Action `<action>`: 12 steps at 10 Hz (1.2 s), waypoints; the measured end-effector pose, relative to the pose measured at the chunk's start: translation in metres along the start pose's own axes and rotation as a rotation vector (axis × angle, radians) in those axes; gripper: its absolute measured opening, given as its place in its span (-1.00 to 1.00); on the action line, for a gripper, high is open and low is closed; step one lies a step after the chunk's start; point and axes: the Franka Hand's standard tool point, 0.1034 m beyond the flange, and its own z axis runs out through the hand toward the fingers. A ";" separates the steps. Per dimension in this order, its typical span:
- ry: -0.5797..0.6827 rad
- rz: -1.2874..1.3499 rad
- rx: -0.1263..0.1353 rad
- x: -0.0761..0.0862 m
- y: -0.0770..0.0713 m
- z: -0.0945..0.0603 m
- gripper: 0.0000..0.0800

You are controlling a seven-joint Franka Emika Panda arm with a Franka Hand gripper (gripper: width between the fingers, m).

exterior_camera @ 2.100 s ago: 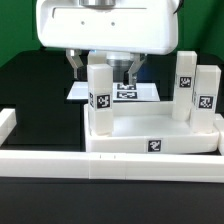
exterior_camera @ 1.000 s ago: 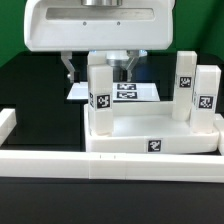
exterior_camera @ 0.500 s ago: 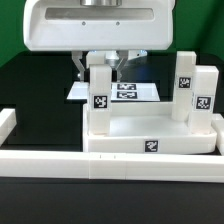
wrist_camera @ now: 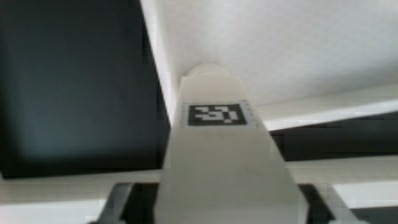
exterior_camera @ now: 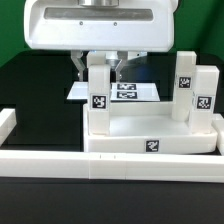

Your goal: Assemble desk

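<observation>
The white tabletop [exterior_camera: 150,143] lies upside down with its raised rim up, a tag on its front edge. A white leg [exterior_camera: 98,95] stands upright at its corner on the exterior view's left, a tag on its face. My gripper [exterior_camera: 100,64] is shut on this leg's top, one finger against each side. In the wrist view the same leg [wrist_camera: 217,150] runs down between the fingers [wrist_camera: 119,203], its tag facing the camera. Two more legs [exterior_camera: 186,85] [exterior_camera: 205,98] stand on the exterior view's right of the tabletop.
A long low white border wall [exterior_camera: 60,163] runs across the front, just before the tabletop. The marker board [exterior_camera: 128,92] lies flat behind the tabletop on the black table. The arm's white housing [exterior_camera: 95,25] hangs over the gripped leg.
The gripper was already over the left leg with its fingers apart, then they closed onto the leg's sides. The leg shifted slightly to the exterior view's left.
</observation>
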 end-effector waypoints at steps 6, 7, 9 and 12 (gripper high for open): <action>-0.003 0.549 0.008 -0.001 -0.001 0.001 -0.27; -0.006 0.699 0.018 -0.001 -0.002 0.002 -0.27; -0.008 0.876 0.020 -0.001 -0.005 0.002 -0.27; -0.014 1.123 0.028 -0.001 -0.007 0.002 -0.27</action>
